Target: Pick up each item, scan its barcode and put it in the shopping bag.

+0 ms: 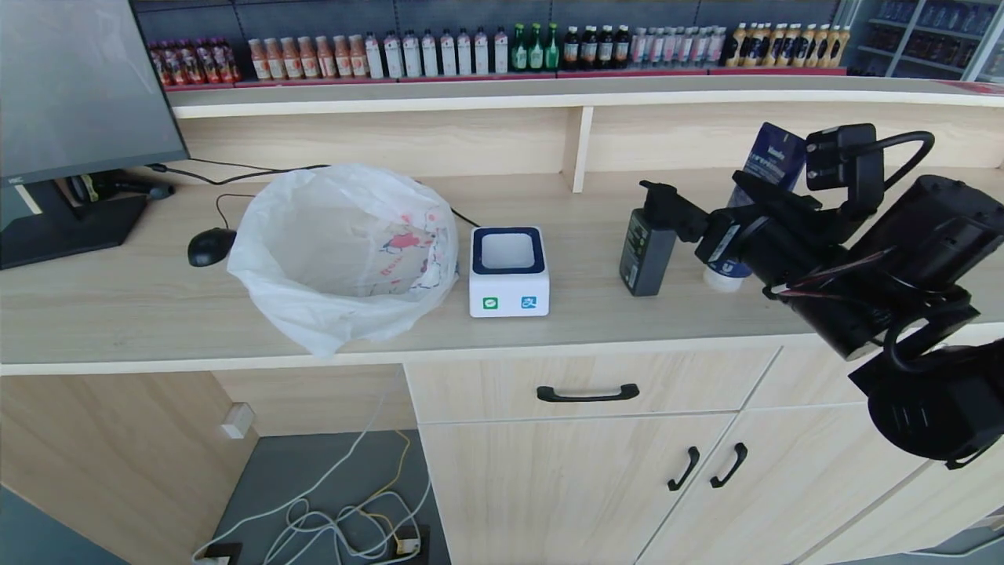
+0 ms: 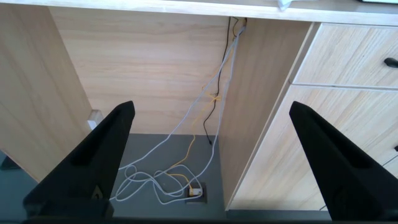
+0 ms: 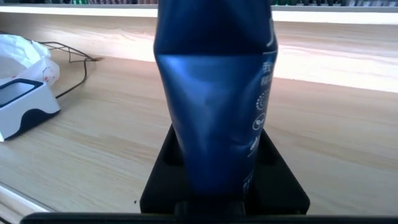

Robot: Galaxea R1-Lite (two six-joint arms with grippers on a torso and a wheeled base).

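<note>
— At the pale wooden checkout counter (image 1: pixel 118 298), what has your right gripper (image 1: pixel 733 227) got?

— Nothing: it is open around a dark blue squeeze tube (image 1: pixel 773 161), white cap down, its flat end leaning toward the back of the counter. I cannot tell whether the cap touches the wood.

— Any writing on it?

— White print and a small round emblem run down one side. My wrist camera catches only the edge of the characters, too little to read.

— What stands around it?

— A dark bottle with a black pump (image 1: pixel 647 251) is upright just to my left of the tube; its small label is too fine to make out. Farther left sits the white box scanner (image 1: pixel 508 271) with a navy-rimmed window on top and two square icons on its front, one green, one blue. Just beside that, the white plastic shopping bag (image 1: pixel 267 267) stands open-mouthed, with red printing on its wall. A black mouse (image 1: pixel 210 247) lies at the bag's far side.

— And the other arm?

— My left gripper (image 2: pixel 211 109) hangs below the countertop, fingers spread wide, facing the knee space where grey and yellow cables (image 2: pixel 161 180) lie on the floor.
</note>
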